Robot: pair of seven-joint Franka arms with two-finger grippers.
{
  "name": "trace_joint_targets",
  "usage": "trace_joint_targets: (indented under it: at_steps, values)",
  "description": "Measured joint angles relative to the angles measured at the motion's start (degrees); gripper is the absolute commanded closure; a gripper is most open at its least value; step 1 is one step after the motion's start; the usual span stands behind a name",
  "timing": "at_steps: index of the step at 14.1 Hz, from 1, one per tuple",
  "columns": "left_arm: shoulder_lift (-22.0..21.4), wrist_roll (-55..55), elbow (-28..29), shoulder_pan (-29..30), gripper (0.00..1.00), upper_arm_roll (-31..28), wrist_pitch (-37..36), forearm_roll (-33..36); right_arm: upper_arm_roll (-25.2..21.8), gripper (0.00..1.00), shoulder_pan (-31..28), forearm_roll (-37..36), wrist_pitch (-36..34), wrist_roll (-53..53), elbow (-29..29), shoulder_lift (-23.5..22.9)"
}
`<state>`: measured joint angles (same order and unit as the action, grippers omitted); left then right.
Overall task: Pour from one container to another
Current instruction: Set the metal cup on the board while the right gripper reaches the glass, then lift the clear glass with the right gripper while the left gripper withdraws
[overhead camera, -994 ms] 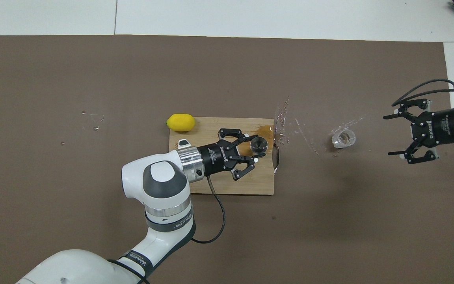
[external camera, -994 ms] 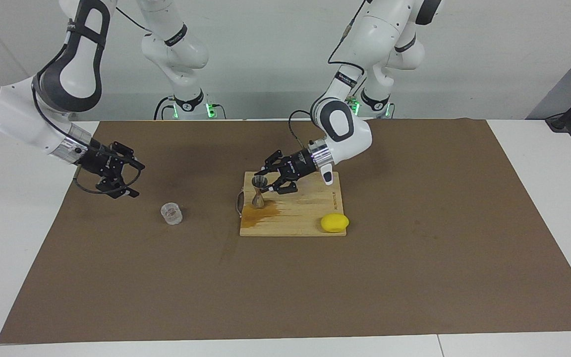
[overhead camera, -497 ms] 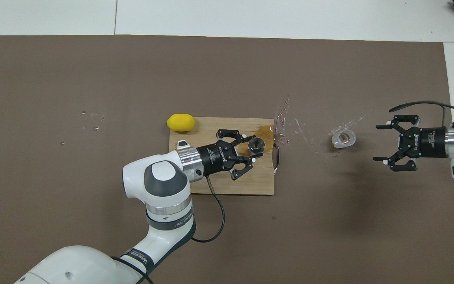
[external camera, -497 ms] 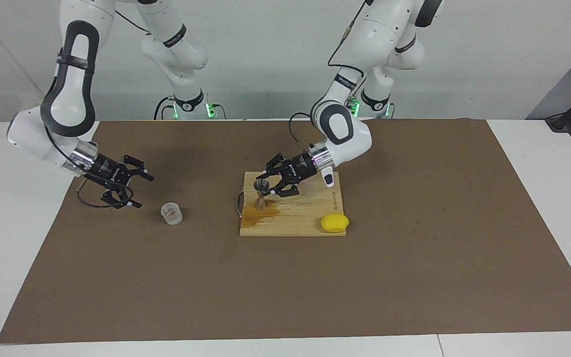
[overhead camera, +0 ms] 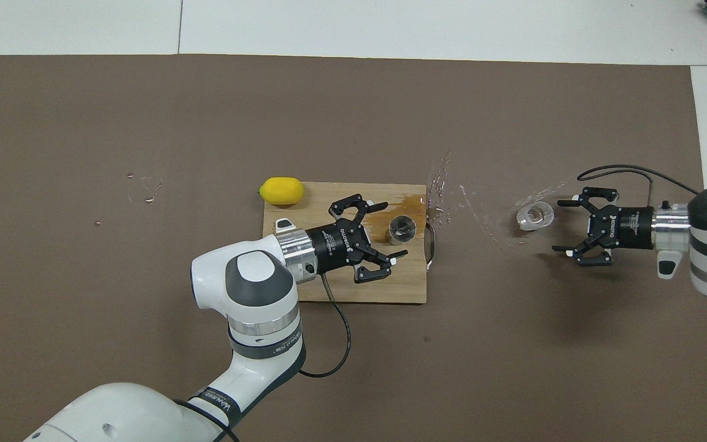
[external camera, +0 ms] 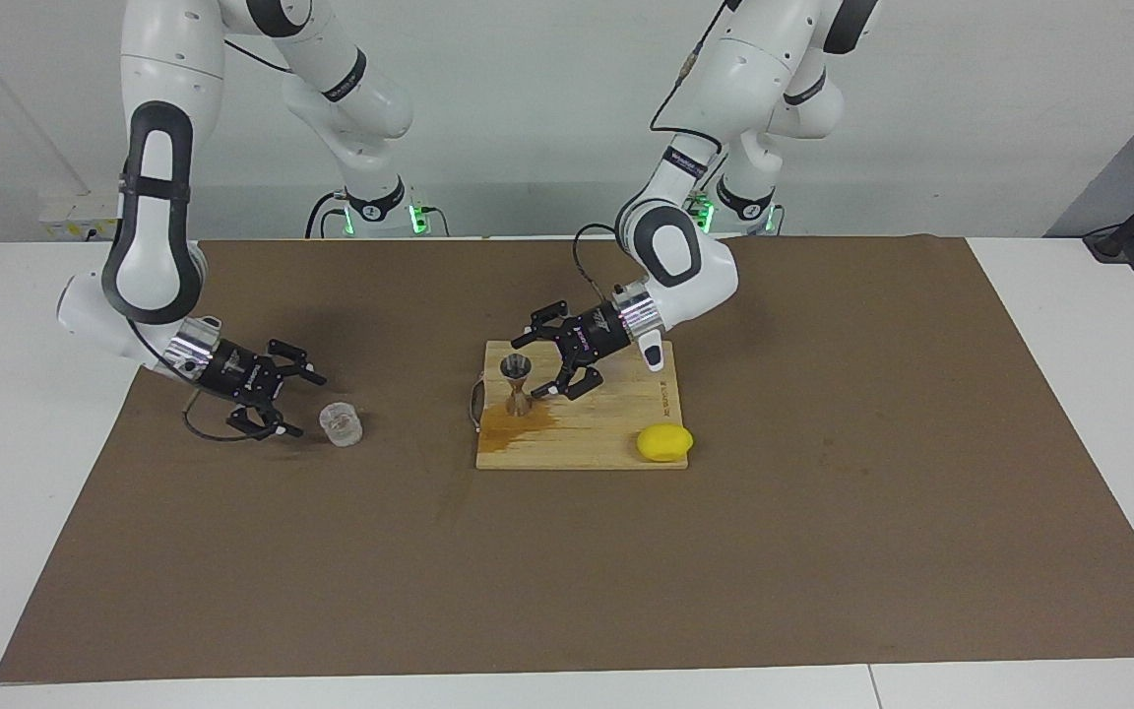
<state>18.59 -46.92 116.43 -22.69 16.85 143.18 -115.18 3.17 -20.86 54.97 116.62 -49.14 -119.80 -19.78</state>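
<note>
The small clear glass (external camera: 340, 422) (overhead camera: 535, 216) stands on the brown mat toward the right arm's end. My right gripper (external camera: 309, 404) (overhead camera: 557, 225) hangs low beside it, open, its fingertips just short of the glass and holding nothing. The steel hourglass jigger (external camera: 517, 386) (overhead camera: 402, 226) stands upright on the wooden cutting board (external camera: 606, 423) (overhead camera: 341, 288), at the board's end nearest the glass. My left gripper (external camera: 528, 369) (overhead camera: 391, 228) is open with its fingers spread on either side of the jigger, not gripping it.
A yellow lemon (external camera: 664, 442) (overhead camera: 281, 190) lies at the board's corner farthest from the robots, toward the left arm's end. A brownish wet stain (external camera: 513, 423) marks the board beside the jigger. Water drops (overhead camera: 445, 184) streak the mat between board and glass.
My left gripper has opened and let go of the jigger, which stays upright. My right gripper has come down and moved toward the glass, still open.
</note>
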Motion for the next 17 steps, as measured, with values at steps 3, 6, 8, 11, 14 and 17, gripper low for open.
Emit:
trace_joint_targets:
  at_steps: [3,6,8,11,14,17]
  values:
    - [0.00,0.00,-0.05,-0.42,0.00,0.01,0.03,-0.05,0.31,0.03,0.56,1.80,0.61,0.06,0.06,-0.20]
    - [0.00,0.00,-0.11,-0.53,0.00,0.01,0.04,-0.08,0.37,0.03,2.27,4.56,1.08,0.06,-0.16,-0.20]
    - [-0.01,0.05,-0.58,-0.64,0.00,0.01,0.04,-0.08,0.38,0.03,3.27,5.10,1.84,0.06,-0.39,-0.20]
    - [-1.15,0.05,-2.86,-0.62,0.00,-0.25,0.27,-0.08,0.38,0.05,4.12,5.80,3.56,0.06,-0.99,-0.20]
    - [-6.35,0.02,-3.23,0.45,0.00,-0.98,3.84,0.50,0.39,0.53,4.74,5.89,3.77,0.14,-1.18,-0.20]
    - [-10.70,-0.06,-3.16,2.67,0.00,-1.43,11.18,11.19,0.25,0.99,4.66,5.90,3.77,0.35,-1.17,-0.20]
